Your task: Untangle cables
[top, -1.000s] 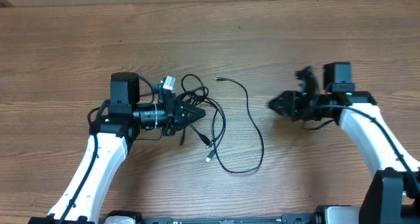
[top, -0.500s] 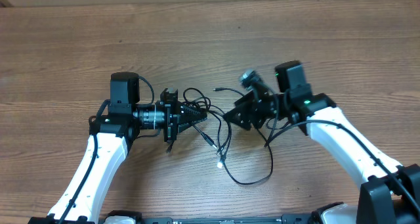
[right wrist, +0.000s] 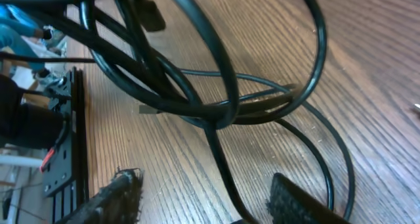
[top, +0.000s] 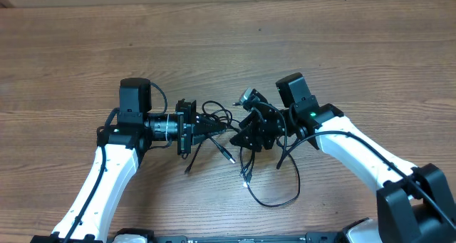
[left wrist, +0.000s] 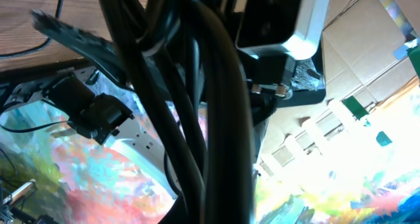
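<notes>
Overhead view: thin black flexible cables [top: 216, 115] hang in a tangle from the left gripper at the centre of the frame, above the brown wood-grain table [top: 342, 50], squarely between two tools. The left arm's black two-finger gripper [top: 214, 126] points right into the tangle's left side. The right arm's black two-finger gripper [top: 246, 134] meets it from the right. One loose loop trails toward the lower centre.

Right wrist view: ribbed fingers [right wrist: 117, 192] stand well apart in the bottom corners, jaws spread, and one strand runs out between them to crossed loops just ahead.

Left wrist view: thick dark strands fill the frame, so its jaw state cannot be told.
</notes>
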Controlling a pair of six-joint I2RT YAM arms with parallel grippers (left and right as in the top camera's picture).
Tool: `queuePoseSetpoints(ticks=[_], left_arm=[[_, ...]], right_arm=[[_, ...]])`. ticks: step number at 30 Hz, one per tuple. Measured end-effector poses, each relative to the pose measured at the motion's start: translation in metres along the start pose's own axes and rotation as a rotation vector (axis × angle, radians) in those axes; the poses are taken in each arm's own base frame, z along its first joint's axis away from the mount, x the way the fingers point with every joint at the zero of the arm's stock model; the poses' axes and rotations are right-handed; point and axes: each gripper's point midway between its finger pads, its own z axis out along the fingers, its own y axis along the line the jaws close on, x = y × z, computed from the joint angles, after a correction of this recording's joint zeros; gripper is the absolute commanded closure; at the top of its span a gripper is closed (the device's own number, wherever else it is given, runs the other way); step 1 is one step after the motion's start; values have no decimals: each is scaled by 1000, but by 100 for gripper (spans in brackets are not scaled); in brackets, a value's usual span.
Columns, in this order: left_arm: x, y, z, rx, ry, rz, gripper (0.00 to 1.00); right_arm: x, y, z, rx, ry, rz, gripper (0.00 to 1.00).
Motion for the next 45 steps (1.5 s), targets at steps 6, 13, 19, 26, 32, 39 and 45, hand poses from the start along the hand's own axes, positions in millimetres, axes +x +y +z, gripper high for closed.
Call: queuePoseSetpoints(ticks=[6,13,19,26,32,39,45], left_arm=[[5,0,0,2,29,-4,96],[8,-2,0,5,49,9,91],[-12,-7,0,3,-72,297,0],[-75,24,-19,-218,-422,532,0],[-97,53,-28,-398,-577,479,1],[-130,99,-89,-709,-948,299,0],[-140,100,-121,-789,-1130,274,73]], right_arm=[[-2,2,6,-14,-4,-25,57],[1,3,11,-24,6,-28,96],[7,-1,10,-1,29,48,96],[19,-35,3,190,59,281,96],[22,-47,0,263,60,354,96],[47,-61,-16,424,163,478,96],[-16,-33,-69,490,37,402,96]])
